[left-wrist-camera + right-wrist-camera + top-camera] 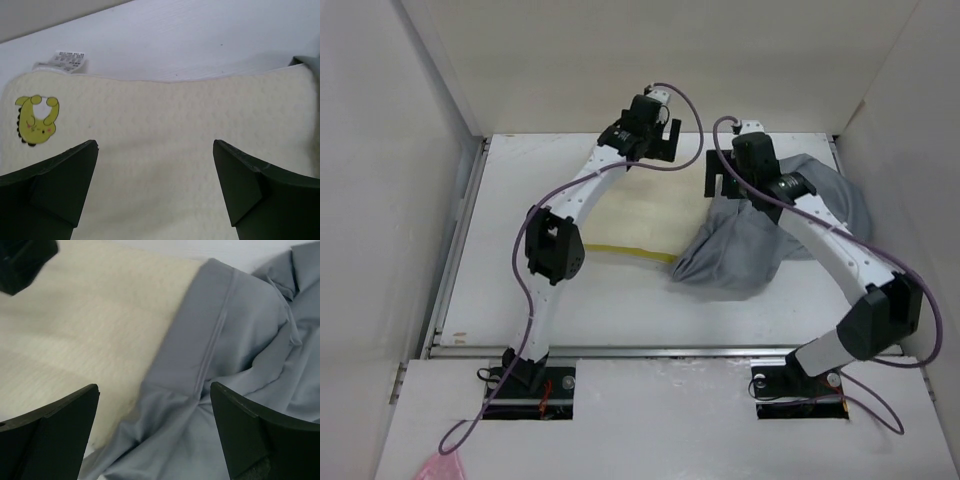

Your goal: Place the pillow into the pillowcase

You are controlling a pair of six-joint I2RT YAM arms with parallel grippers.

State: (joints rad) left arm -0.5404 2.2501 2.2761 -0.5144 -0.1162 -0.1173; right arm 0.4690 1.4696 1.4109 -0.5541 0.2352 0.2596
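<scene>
The cream pillow (635,212) lies flat mid-table with a yellow side edge (632,251) toward the arms. Its right end is inside the crumpled grey pillowcase (738,255). My left gripper (658,155) hovers open over the pillow's far edge. In the left wrist view the gripper (155,146) frames bare pillow (175,125), with a yellow cartoon patch (37,120) and a white label (62,61) at the left. My right gripper (718,182) is open above the pillowcase's hem. In the right wrist view the gripper (154,388) straddles pillowcase (235,360) overlapping pillow (75,325). Neither holds anything.
White walls enclose the table on the left, back and right. More of the pillowcase bunches toward the right wall (845,200), under the right arm. A pink scrap (438,467) lies at the bottom left, off the work surface.
</scene>
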